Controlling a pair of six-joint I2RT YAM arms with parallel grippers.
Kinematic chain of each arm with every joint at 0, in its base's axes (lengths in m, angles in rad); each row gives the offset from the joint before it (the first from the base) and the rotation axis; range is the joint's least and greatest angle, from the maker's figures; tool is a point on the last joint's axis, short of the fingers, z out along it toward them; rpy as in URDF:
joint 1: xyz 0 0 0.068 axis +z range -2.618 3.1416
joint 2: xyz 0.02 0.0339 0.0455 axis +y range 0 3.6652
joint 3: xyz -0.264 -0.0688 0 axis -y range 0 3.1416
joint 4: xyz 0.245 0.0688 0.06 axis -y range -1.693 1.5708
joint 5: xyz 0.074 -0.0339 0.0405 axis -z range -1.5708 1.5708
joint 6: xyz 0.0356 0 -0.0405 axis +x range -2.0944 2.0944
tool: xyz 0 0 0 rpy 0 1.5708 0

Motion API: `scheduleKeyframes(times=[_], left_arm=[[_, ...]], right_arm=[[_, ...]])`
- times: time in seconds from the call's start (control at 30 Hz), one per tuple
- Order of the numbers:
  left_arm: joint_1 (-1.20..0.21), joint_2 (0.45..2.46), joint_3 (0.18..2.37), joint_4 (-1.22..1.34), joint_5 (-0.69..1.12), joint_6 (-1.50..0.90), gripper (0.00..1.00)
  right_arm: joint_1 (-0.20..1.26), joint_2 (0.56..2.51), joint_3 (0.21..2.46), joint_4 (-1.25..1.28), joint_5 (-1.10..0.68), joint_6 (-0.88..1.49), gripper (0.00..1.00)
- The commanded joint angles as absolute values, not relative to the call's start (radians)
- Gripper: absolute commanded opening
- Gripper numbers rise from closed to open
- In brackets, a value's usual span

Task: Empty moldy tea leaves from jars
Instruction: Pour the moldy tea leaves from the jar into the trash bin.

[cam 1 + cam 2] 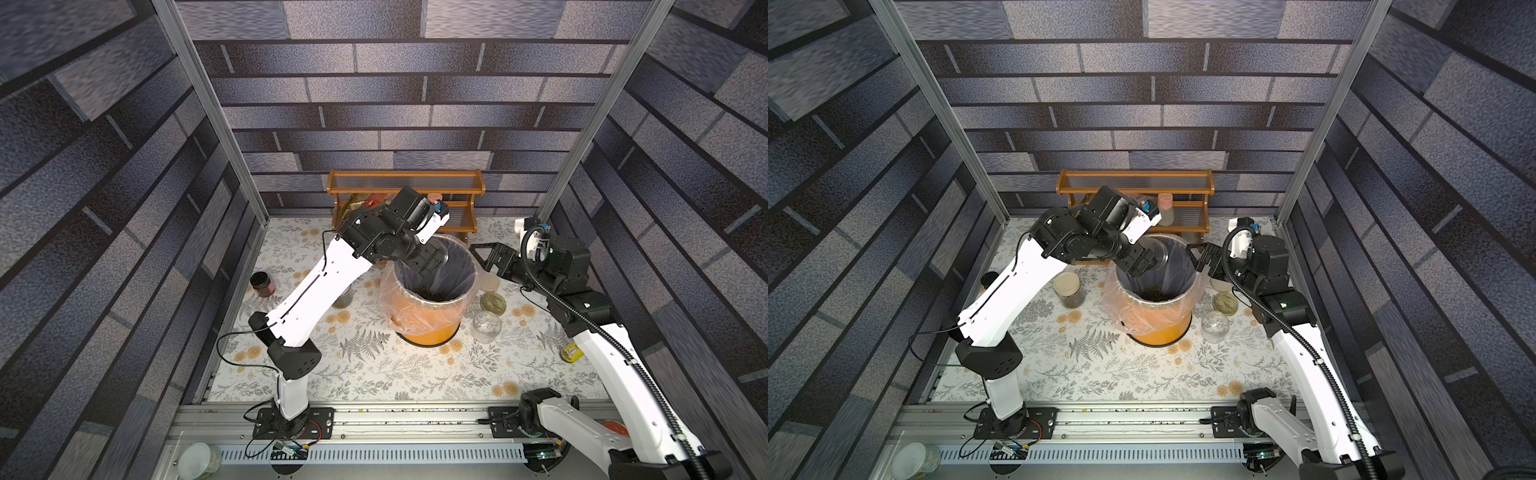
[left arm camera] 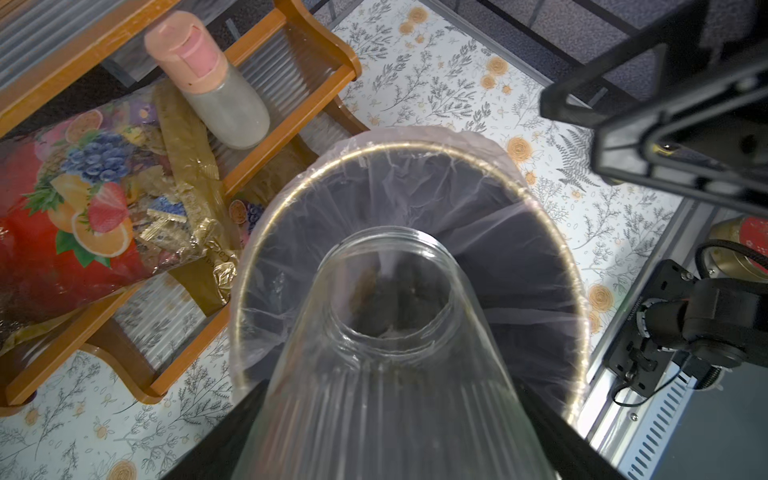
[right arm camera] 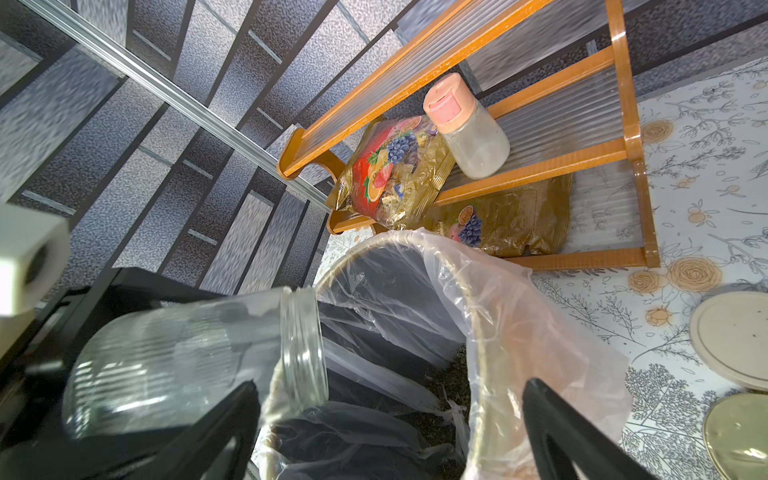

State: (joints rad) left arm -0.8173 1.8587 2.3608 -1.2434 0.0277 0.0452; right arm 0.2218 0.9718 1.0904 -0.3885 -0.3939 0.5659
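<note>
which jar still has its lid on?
The jar left of the orange bin: cream lid on, dark leaves inside. The orange bin has the jar tipped over the bin and the jar right of the bin, both lidless and apparently empty.

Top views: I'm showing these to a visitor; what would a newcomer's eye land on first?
The plastic-lined orange bin stands mid-table, with dark tea leaves at its bottom. Over it the left gripper holds a clear jar tipped toward the bin, seemingly empty. The right gripper hangs open at the bin's rim.
</note>
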Motion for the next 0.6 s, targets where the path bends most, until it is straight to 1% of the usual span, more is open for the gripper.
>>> scheduleKeyframes(times=[0.0, 0.07, 0.17, 0.2, 0.3, 0.33, 0.37, 0.43, 0.47, 0.5, 0.57], left_arm=[[-0.889, 1.847, 2.428, -1.227, -0.007, 0.07, 0.28], [-0.883, 1.845, 2.423, -1.223, -0.009, 0.075, 0.28], [-0.744, 1.87, 2.415, -1.218, 0.035, 0.025, 0.26], [-0.75, 1.867, 2.422, -1.22, 0.046, 0.018, 0.26], [-0.913, 1.86, 2.463, -1.229, -0.021, 0.078, 0.28], [-0.931, 1.861, 2.463, -1.233, -0.025, 0.084, 0.28], [-0.91, 1.857, 2.452, -1.23, -0.014, 0.083, 0.28], [-0.778, 1.862, 2.405, -1.208, 0.027, 0.041, 0.27], [-0.734, 1.874, 2.423, -1.221, 0.061, 0.016, 0.26], [-0.738, 1.863, 2.422, -1.216, 0.083, 0.006, 0.27], [-0.838, 1.844, 2.436, -1.206, 0.033, 0.055, 0.28]], right_arm=[[0.215, 0.966, 1.124, -0.408, -0.405, 0.55, 1.0], [0.212, 0.965, 1.123, -0.407, -0.404, 0.551, 1.0], [0.212, 0.979, 1.13, -0.397, -0.42, 0.565, 1.0], [0.212, 0.981, 1.136, -0.399, -0.43, 0.57, 1.0], [0.212, 0.972, 1.131, -0.4, -0.424, 0.566, 1.0], [0.212, 0.971, 1.127, -0.399, -0.416, 0.565, 1.0], [0.211, 0.972, 1.125, -0.397, -0.415, 0.566, 1.0], [0.211, 0.98, 1.123, -0.386, -0.429, 0.578, 1.0], [0.211, 0.983, 1.123, -0.382, -0.437, 0.587, 1.0], [0.212, 0.986, 1.124, -0.379, -0.443, 0.589, 1.0], [0.211, 0.981, 1.122, -0.382, -0.442, 0.589, 1.0]])
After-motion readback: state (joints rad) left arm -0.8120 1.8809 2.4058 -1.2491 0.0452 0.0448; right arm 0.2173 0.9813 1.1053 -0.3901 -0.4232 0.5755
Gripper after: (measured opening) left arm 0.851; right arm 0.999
